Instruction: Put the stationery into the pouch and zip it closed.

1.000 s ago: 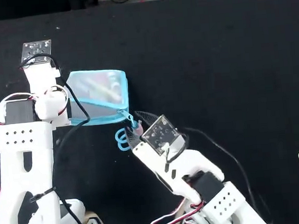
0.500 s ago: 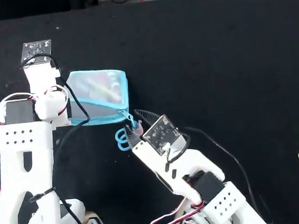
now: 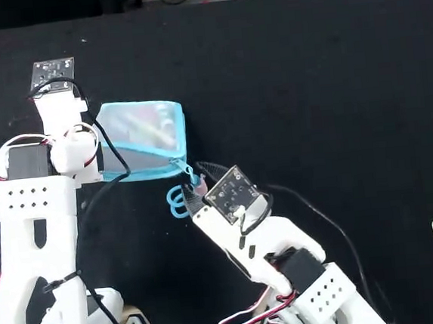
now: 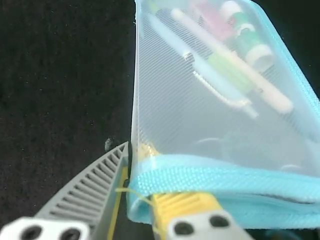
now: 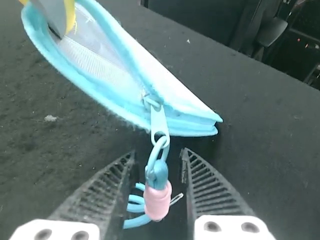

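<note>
Closest in, right pincer [image 5: 157,153]: half open, gripping nothing. Between its fingers, clear of both, a pale-blue looped zip pull with a pink bead [image 5: 158,197], hanging from the blue slider [image 5: 152,103] just ahead of the fingertips. Beyond the slider, a light-blue translucent mesh pouch [image 5: 95,70], held above the black tabletop [image 3: 308,86]. Zip seemingly closed on the short stretch beside the right pincer, gaping along the rest.

At the far end of that edge, left pincer [image 4: 135,167]: clamped on the pouch's corner, one finger on each side of the blue binding. Past its tips, seen through the mesh, pens [image 4: 230,57] and a short white-and-green tube [image 4: 250,40]. So, by the look of it, loading done.

Looks like the zipping step, just short of the grasp. Next: close the right pincer on the pull near the bead. Then draw the slider along the edge toward the left pincer, keeping that clamp firm to hold the pouch taut rather than let it bunch.
</note>
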Motion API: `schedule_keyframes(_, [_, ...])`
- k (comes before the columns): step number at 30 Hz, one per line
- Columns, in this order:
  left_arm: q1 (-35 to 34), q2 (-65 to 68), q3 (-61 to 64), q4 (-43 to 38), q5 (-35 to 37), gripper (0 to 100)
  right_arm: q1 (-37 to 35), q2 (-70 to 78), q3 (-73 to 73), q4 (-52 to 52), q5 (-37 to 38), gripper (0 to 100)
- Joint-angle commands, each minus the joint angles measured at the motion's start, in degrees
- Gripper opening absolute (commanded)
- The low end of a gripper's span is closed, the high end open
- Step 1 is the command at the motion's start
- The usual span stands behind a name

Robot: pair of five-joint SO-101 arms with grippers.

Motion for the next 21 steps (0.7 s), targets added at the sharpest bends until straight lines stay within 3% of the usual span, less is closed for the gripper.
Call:
schedule_keyframes(1, [-0.22, 1.23, 0.48, -0.18, 0.18, 3, 1.58, -1.01, -2.59, 0.26, 0.62, 12.6])
schedule_keyframes(21, [-0.22, 1.14, 0.48, -0.18, 0.18, 3, 3.96, -1.1, 2.86, -5.98, 0.26, 12.6])
